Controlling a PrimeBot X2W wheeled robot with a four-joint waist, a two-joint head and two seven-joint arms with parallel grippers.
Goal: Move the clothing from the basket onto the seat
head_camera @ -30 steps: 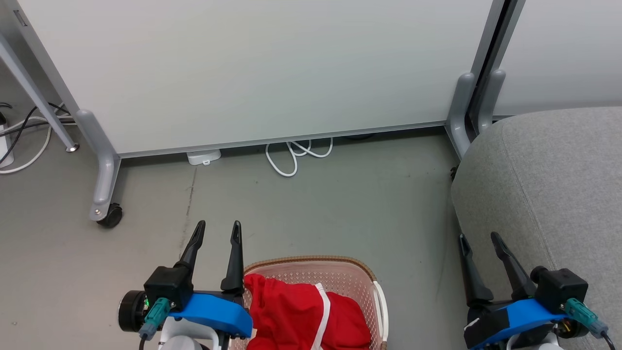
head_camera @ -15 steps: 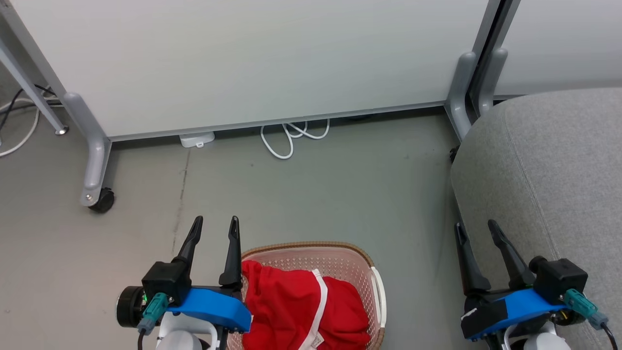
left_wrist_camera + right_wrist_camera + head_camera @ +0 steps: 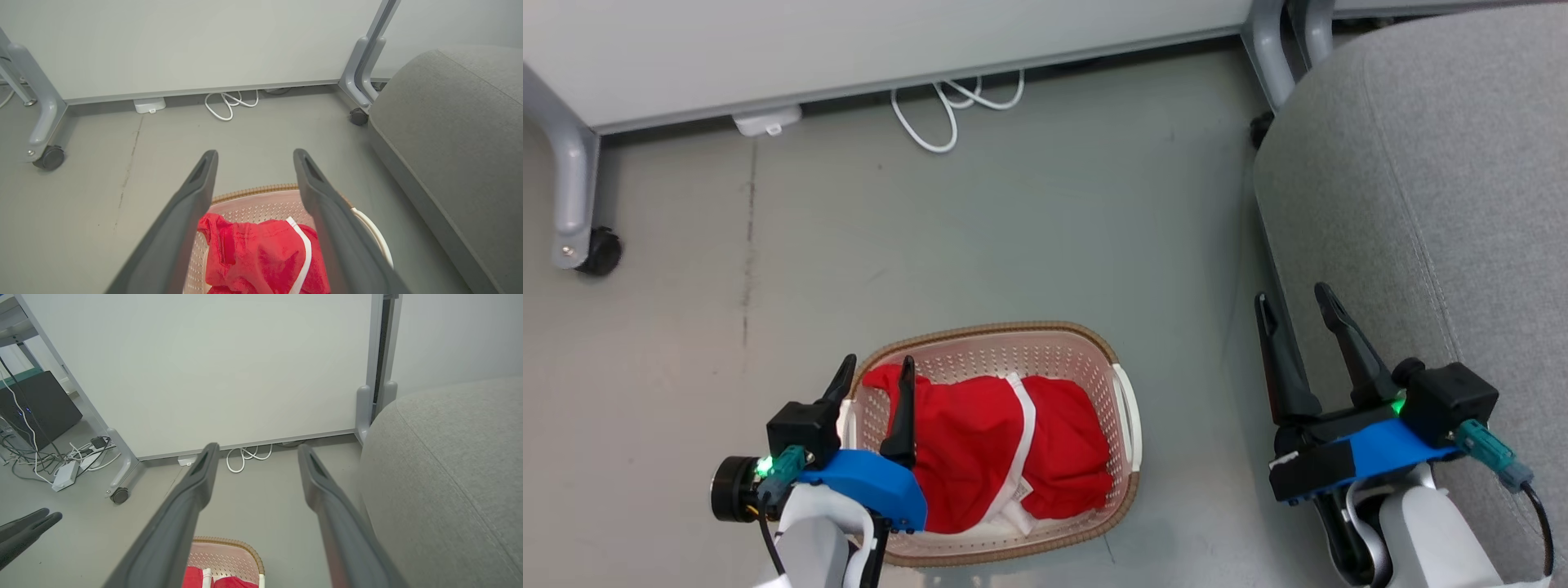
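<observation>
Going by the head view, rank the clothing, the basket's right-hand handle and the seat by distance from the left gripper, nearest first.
1. The clothing: in the basket, right by the left gripper.
2. The handle: on the basket's right side.
3. The seat: beyond the basket, far right.

I see a grey-green floor (image 3: 1045,229) with a thin dark crack (image 3: 746,269). A white partition (image 3: 184,45) stands on grey legs (image 3: 572,180) with black castors (image 3: 600,251). A white cable (image 3: 947,110) loops under its edge, near a small white box (image 3: 766,121).
</observation>
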